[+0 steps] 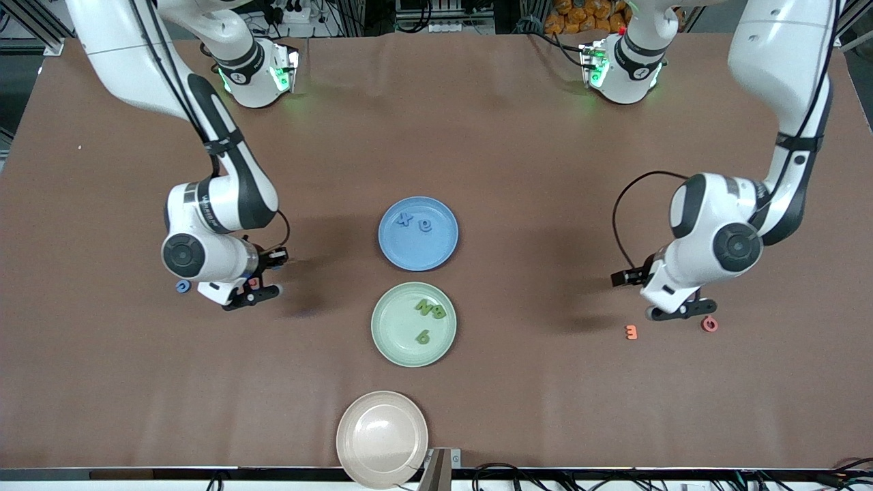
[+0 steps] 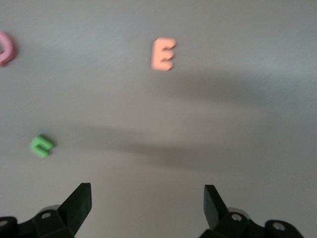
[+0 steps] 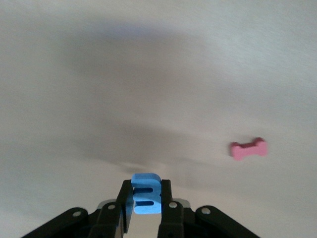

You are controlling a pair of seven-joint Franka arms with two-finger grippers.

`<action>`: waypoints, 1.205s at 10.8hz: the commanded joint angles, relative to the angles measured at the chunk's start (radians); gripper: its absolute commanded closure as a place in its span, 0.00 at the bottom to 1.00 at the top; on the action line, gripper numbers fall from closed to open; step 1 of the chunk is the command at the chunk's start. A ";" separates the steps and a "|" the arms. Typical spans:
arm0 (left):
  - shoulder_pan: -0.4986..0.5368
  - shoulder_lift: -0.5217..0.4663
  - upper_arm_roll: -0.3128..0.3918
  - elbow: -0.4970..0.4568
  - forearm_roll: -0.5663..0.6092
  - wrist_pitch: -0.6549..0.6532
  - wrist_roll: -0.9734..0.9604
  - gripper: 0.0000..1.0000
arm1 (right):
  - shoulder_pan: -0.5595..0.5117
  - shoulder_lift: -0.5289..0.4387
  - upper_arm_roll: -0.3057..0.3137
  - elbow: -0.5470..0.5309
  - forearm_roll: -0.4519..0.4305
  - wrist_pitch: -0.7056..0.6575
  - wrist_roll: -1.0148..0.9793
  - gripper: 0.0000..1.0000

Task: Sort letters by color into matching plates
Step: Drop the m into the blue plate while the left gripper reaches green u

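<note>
My right gripper (image 3: 147, 186) is shut on a small blue letter (image 3: 146, 198), low over the table toward the right arm's end (image 1: 254, 294). A pink letter (image 3: 248, 148) lies on the cloth close by. Another blue letter (image 1: 183, 286) lies beside that arm's wrist. The blue plate (image 1: 436, 249) at mid-table holds two blue letters (image 1: 405, 219). Nearer the front camera, the green plate (image 1: 395, 327) holds three green letters (image 1: 431, 308). My left gripper (image 2: 147, 191) hangs open and empty (image 1: 682, 310) over an orange letter E (image 2: 163, 53), a pink letter (image 2: 5, 48) and a green letter (image 2: 41, 145).
A beige-pink plate (image 1: 382, 436) sits at the table's front edge, nearest the front camera. In the front view the orange E (image 1: 631, 332) and the pink letter (image 1: 710, 324) lie either side of my left gripper. Brown cloth covers the table.
</note>
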 commanded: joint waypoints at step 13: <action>0.199 -0.181 -0.003 -0.497 0.011 0.564 -0.060 0.00 | 0.396 0.117 0.066 0.198 0.280 0.093 0.716 1.00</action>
